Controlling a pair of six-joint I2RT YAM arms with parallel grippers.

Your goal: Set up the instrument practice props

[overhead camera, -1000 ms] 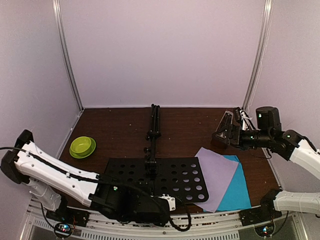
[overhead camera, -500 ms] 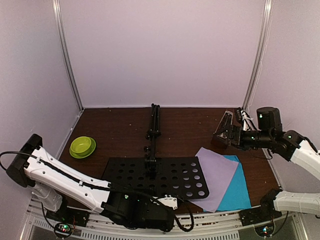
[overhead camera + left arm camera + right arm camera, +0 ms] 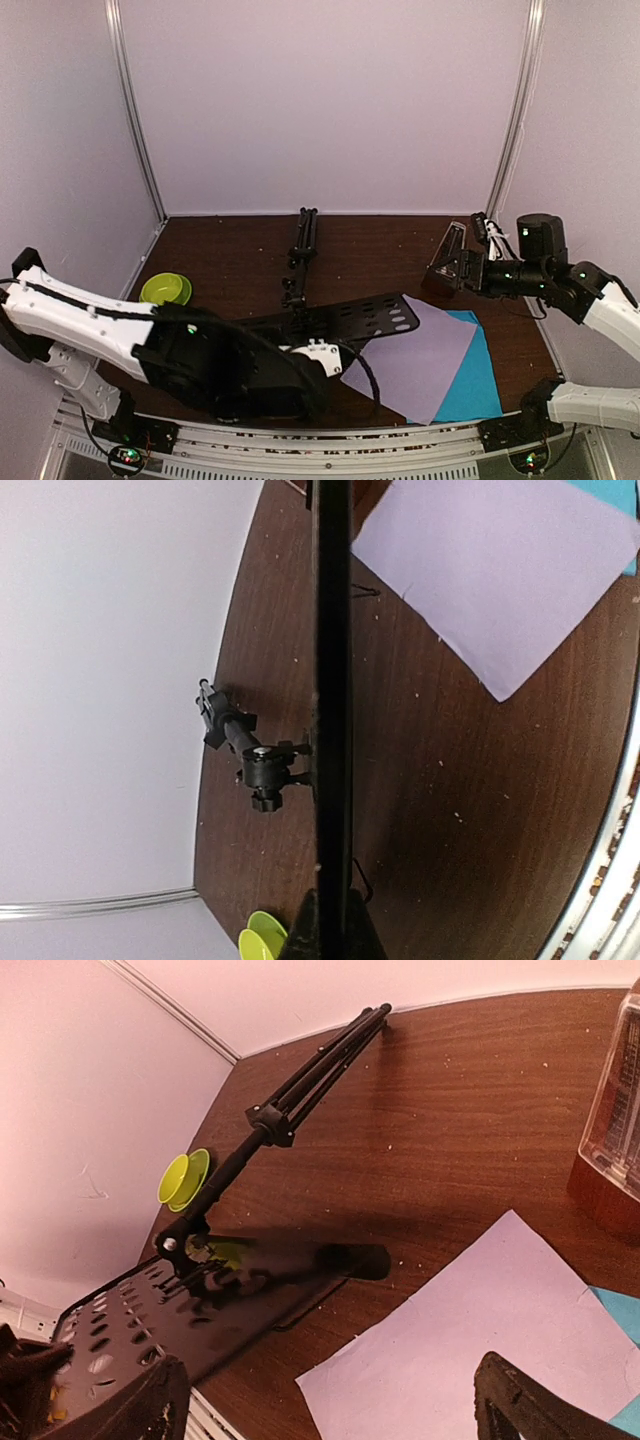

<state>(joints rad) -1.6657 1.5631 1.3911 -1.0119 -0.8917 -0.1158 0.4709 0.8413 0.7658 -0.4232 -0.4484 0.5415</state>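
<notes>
Left claw (image 3: 335, 935) on tilted stand desk (image 3: 365, 318)

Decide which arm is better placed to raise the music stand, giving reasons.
Left. The left gripper grips the near edge of the tilted perforated desk; the right gripper sits open, far off by the metronome.

The black metal music stand (image 3: 340, 322) has a desk patterned with rows of round holes. One paper sheet (image 3: 415, 360) is pale lilac, the other paper sheet (image 3: 478, 388) cyan. The small pyramid metronome (image 3: 450, 257) is reddish-brown under a clear cover. The round plastic bowl (image 3: 166, 289) is lime green. The wooden counter (image 3: 230, 250) is dark brown with pale specks.
</notes>
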